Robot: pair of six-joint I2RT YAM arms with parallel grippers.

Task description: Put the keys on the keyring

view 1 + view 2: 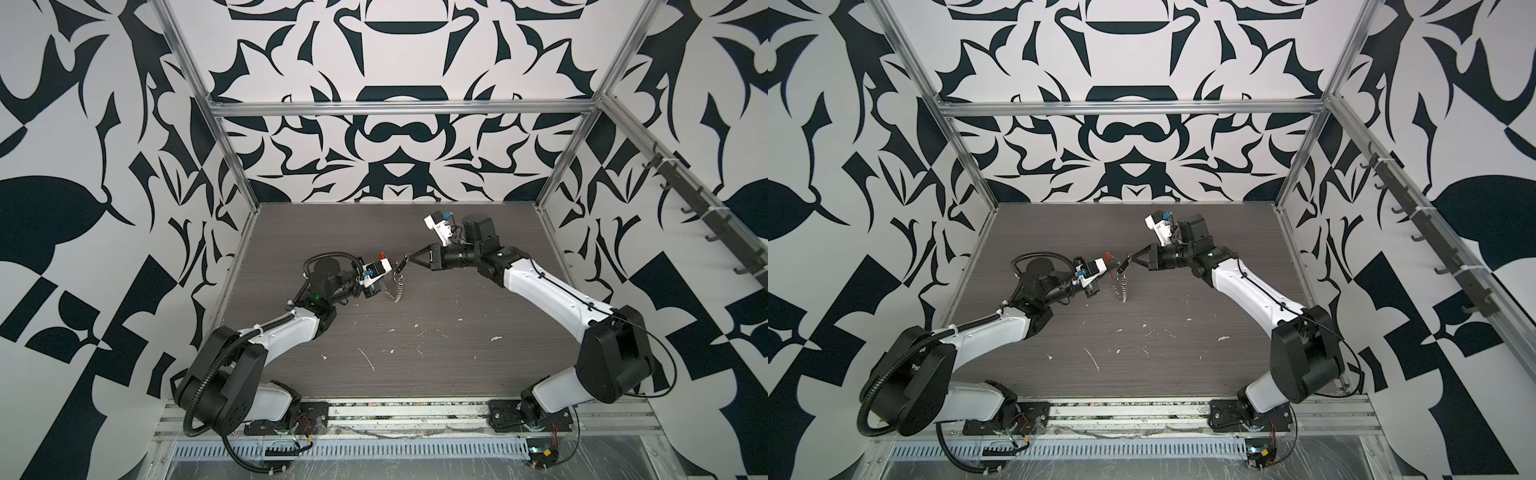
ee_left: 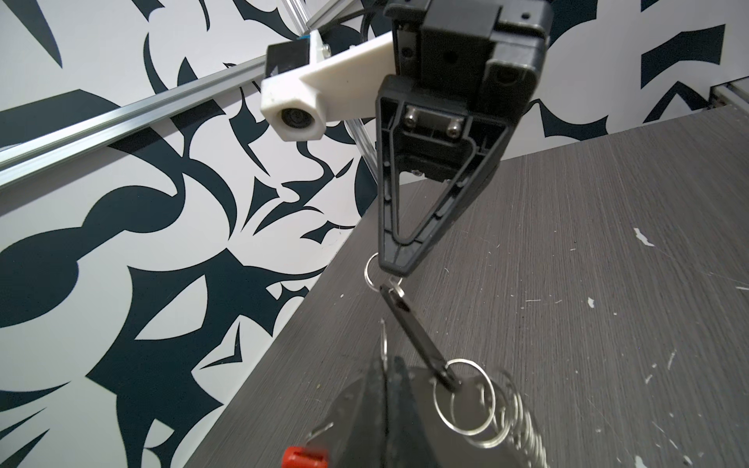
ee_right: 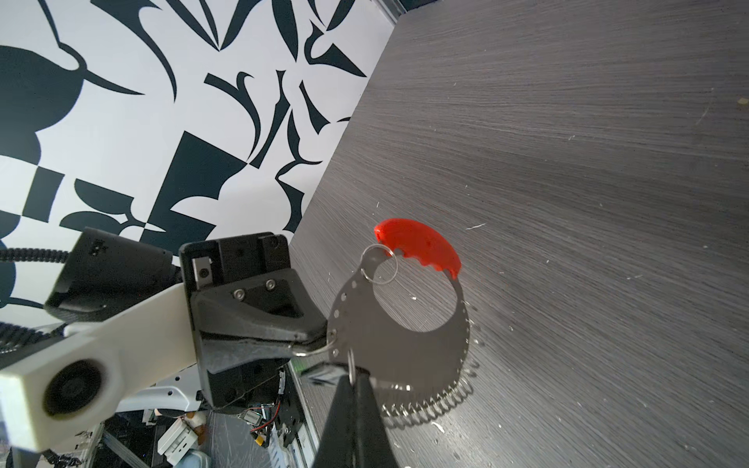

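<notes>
**Key meets ring in mid-air: threading in hand**

The black key (image 2: pixel 413 332) hangs aslant above the table (image 3: pixel 567 162), gripped at its ringed end; its free tip appears to poke into a silver split ring (image 2: pixel 462 361), though the left wrist view alone cannot settle whether it passes through or merely crosses in front; that ring sits at the edge of the keyring (image 3: pixel 405 352), a flat grey crescent with a red section (image 3: pixel 421 247) at one end and a wire coil (image 3: pixel 437 401) trailing along the other

The right claw (image 2: pixel 392 265) is pressed together, pinching the key's ringed end; the left claw (image 3: pixel 320 342) is likewise pressed together, pinching the keyring at the split ring on its rim; in both top views the two tips nearly meet between the arms, well clear of the table

By my reading the joining step itself is under way and not finished; the next move calls for a small, steady advance by the right claw along the key's own line while the left holds the ring square; any twist would likely knock the tip out
</notes>
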